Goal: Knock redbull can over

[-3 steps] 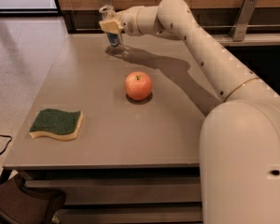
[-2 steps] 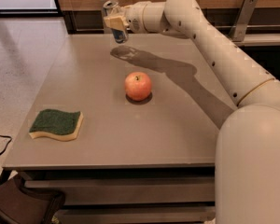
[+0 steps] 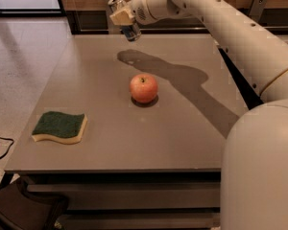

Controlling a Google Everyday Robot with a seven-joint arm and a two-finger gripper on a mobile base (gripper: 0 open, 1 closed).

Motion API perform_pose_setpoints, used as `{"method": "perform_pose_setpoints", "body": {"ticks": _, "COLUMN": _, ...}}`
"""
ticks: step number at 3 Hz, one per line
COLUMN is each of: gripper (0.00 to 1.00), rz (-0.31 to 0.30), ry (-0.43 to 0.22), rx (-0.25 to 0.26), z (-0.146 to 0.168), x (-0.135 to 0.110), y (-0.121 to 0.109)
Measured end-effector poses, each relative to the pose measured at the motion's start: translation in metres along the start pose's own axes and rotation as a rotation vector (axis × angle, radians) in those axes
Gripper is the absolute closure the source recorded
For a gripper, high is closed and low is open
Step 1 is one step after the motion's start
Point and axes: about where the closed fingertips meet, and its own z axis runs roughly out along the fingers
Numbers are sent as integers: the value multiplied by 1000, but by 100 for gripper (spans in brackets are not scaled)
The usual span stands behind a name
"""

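Observation:
The redbull can (image 3: 130,31), slim and silver with dark panels, is tilted in the air above the far part of the grey table (image 3: 101,147), its silver top pointing up and left. My gripper (image 3: 123,16) is shut on the can's upper part, with a tan finger pad (image 3: 120,17) across it. The can's shadow lies on the table below it. The white arm reaches in from the right.
A red apple (image 3: 144,88) sits in the middle of the table. A green and yellow sponge (image 3: 60,127) lies near the front left. The robot's white body fills the lower right. A dark counter runs behind the table.
The gripper has risen with the can, lifting it from the table's far part into the air. The can is now more tilted. Apple and sponge have not moved.

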Motion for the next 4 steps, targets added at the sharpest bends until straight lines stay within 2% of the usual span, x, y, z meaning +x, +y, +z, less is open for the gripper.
{"method": "perform_pose_setpoints", "body": {"ticks": 1, "gripper": 100, "rz": 24, "ry": 166, "rx": -25, "z": -6, "x": 19, "y": 7}}
{"method": "perform_pose_setpoints", "body": {"ticks": 2, "gripper": 100, "rz": 38, "ry": 301, "rx": -57, "z": -10, "x": 37, "y": 13}}
{"method": "perform_pose_setpoints", "body": {"ticks": 3, "gripper": 100, "rz": 19, "ry": 443, "rx": -93, "z": -10, "x": 51, "y": 23}}
{"method": "perform_pose_setpoints", "body": {"ticks": 4, "gripper": 100, "rz": -25, "ry": 523, "rx": -129, "z": -1, "x": 60, "y": 30}}
